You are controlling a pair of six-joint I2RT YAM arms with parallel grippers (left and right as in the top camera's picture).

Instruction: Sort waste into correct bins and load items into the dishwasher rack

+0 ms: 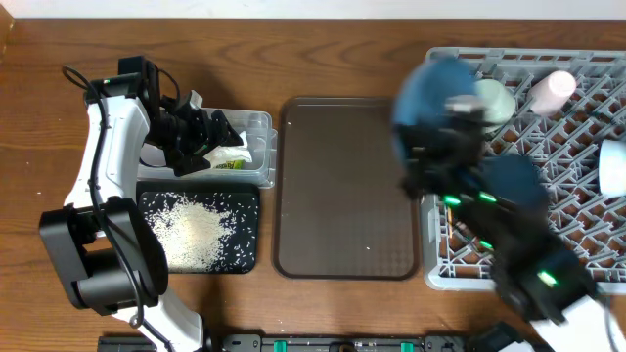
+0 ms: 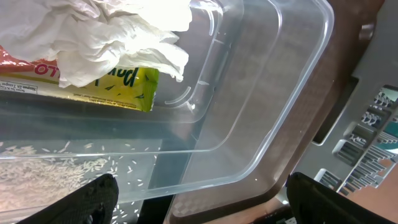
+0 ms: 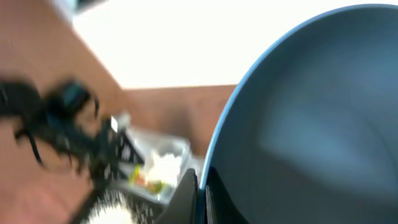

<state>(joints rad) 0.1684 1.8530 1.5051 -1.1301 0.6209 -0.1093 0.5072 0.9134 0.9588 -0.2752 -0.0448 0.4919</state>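
**Hazards, as I judge them**
- Right tool (image 3: 200, 190): pinched shut on the thin rim of a blue plate (image 1: 430, 98), which hangs over the left edge of the rack (image 1: 577, 225). The plate is blurred. With such a narrow edge grip it could pivot or slip out.
- The plate could strike the mint bowl (image 1: 496, 98) just beside it, or jam across the pegs.
- Left tool (image 2: 214, 199): fingers wide apart, holding nothing, above the clear tub (image 2: 280, 93). Lowering it could snag the tissue (image 2: 106, 37).

**Count**
- Blue plates: 2, one held and one in the rack
- Mint bowl: 1, in the rack
- Cups: 2, pink cup (image 1: 554, 88) and white cup (image 1: 614, 166), both in the rack
- Tissue: 1, in the tub
- Snack wrapper (image 2: 118, 87): 1, in the tub
- Rice (image 1: 191, 230): one heap, in the black tray (image 1: 249, 200)
- Brown tray (image 1: 347, 186): 1, on the worktop (image 1: 323, 49)
- Chopsticks: none that I can see
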